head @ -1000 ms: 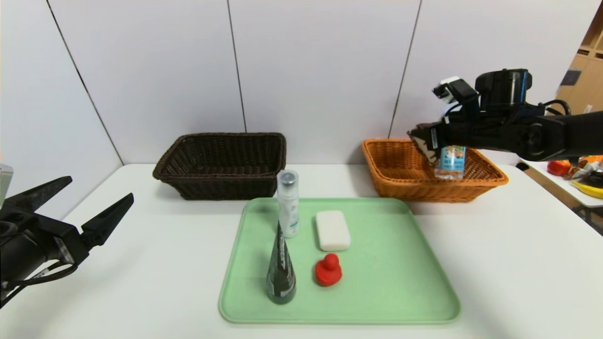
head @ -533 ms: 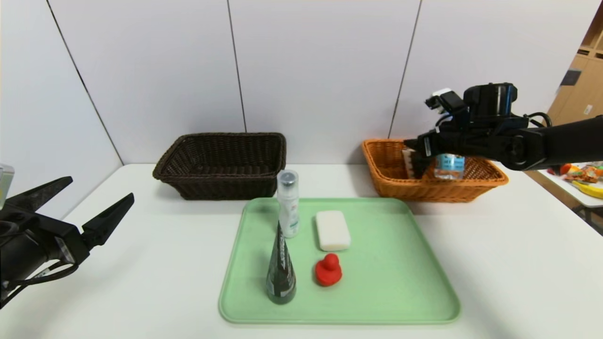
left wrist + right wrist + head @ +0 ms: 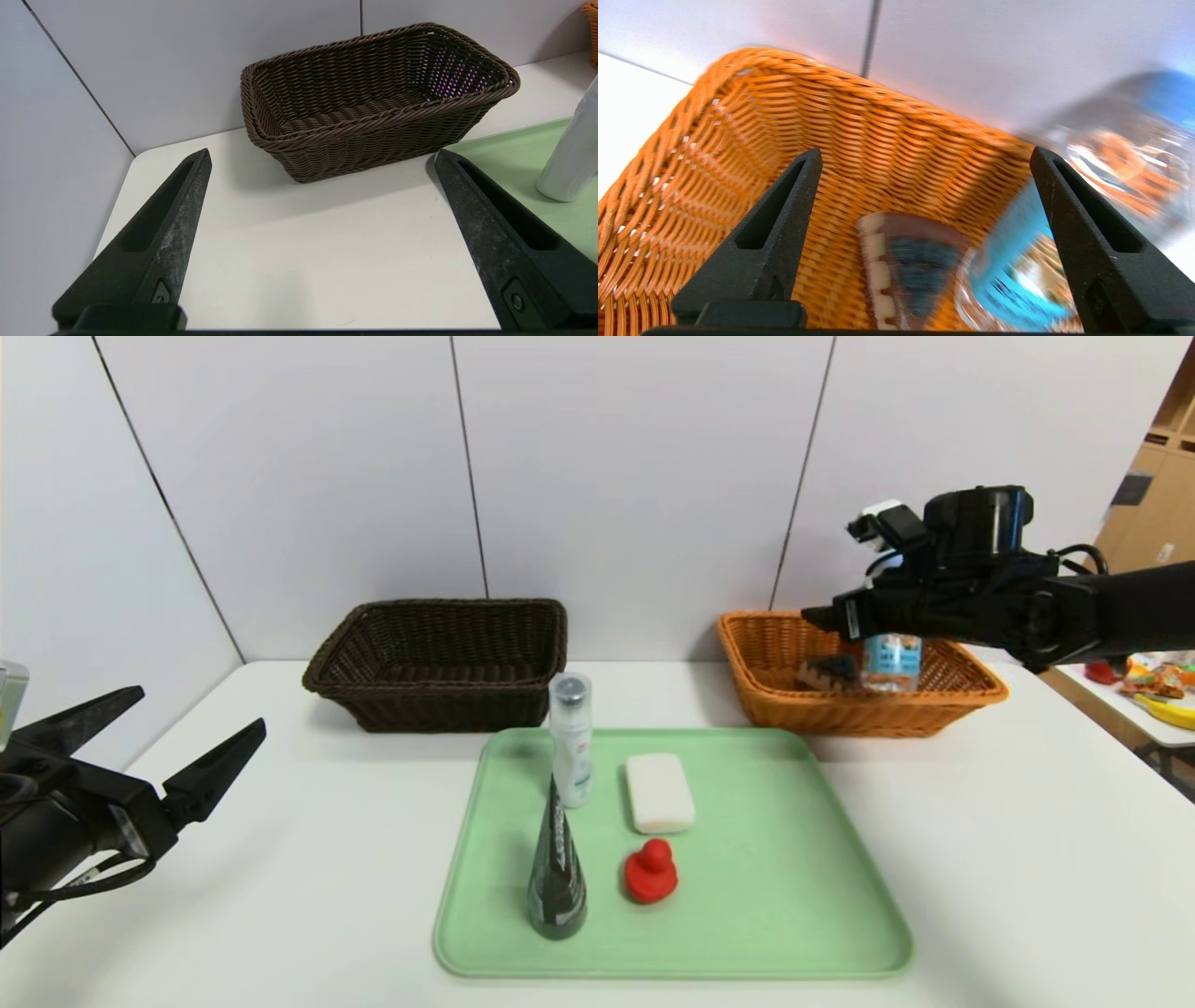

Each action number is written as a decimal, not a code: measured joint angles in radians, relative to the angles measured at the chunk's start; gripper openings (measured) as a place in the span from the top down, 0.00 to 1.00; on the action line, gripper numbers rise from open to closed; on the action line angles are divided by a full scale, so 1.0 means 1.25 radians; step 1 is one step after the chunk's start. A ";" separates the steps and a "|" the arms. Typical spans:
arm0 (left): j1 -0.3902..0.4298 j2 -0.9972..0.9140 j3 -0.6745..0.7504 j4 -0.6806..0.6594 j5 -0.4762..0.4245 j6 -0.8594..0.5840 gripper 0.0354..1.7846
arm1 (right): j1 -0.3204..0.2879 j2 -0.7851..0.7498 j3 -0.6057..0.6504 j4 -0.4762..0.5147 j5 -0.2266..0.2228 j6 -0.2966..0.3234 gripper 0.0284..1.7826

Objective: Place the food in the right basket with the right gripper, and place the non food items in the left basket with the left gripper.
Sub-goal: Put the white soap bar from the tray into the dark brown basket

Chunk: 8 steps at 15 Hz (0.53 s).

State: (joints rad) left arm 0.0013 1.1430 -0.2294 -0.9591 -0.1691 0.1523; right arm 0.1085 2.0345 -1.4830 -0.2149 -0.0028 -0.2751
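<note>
White surface (image 3: 980,859), green tray (image 3: 766,896) mid. Orange basket (image 3: 766,658) directly under right hand (image 3: 822,616); hand wide, holding nothing. Cake slice (image 3: 825,672) lies in that basket below the fingers, water bottle (image 3: 892,661) upright just beside it. Dark basket (image 3: 439,663) ahead of left hand (image 3: 168,728), which hangs wide and empty off the tray. On tray: cone tube (image 3: 557,868), spray bottle (image 3: 571,739), soap (image 3: 659,791), red duck (image 3: 651,871).

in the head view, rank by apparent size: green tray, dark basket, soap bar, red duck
1. green tray
2. dark basket, though it sits farther from the camera
3. soap bar
4. red duck
</note>
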 joint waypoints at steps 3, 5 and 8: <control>0.000 0.000 0.000 0.002 0.000 0.000 0.06 | 0.078 -0.065 -0.027 0.115 -0.044 0.062 0.10; 0.000 0.000 0.000 0.002 0.000 0.000 0.06 | 0.143 -0.107 -0.052 0.218 -0.055 0.101 0.09; 0.000 -0.001 0.001 0.003 0.001 0.004 0.06 | 0.277 -0.144 -0.126 0.362 -0.087 0.236 0.07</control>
State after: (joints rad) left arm 0.0017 1.1421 -0.2279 -0.9560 -0.1683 0.1577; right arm 0.4545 1.8540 -1.6400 0.2381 -0.1111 0.0196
